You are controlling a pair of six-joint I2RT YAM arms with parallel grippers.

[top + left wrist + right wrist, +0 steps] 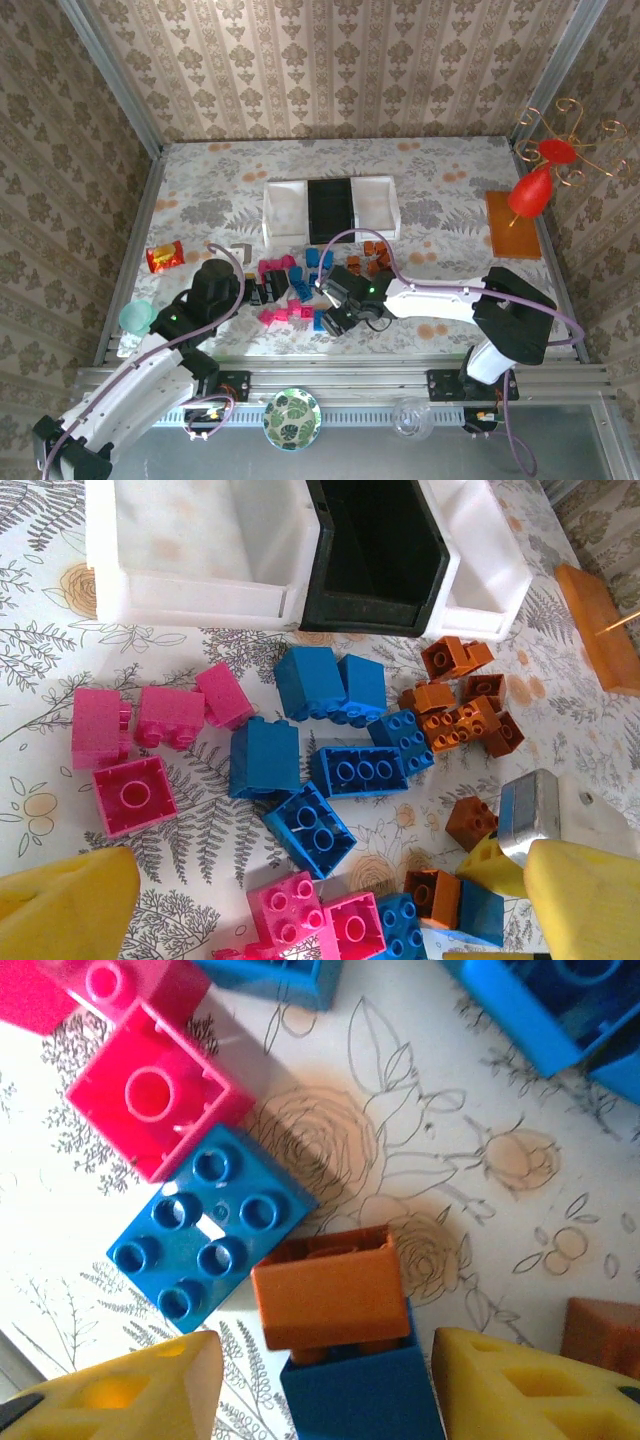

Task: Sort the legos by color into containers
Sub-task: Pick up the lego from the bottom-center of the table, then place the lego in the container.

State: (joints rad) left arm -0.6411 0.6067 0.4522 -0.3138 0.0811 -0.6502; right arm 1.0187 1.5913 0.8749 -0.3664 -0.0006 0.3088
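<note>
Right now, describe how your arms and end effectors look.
The left arm and right arm both have white links, black joint housings with small green lights, and a lilac cable looping alongside. The fingers are blocky and yellow, on the left and right.

Blue, pink, orange legos (345,770); white, black containers (200,585); floral tablecloth (40,660).

Two white-and-black arms with yellow fingertips.
The left arm (130,385) and right arm (440,298) have white links, black joint housings, a small green light near each wrist and looping lilac cables (350,232); the fingers (60,905) are chunky yellow wedges with moulded recesses.
</note>
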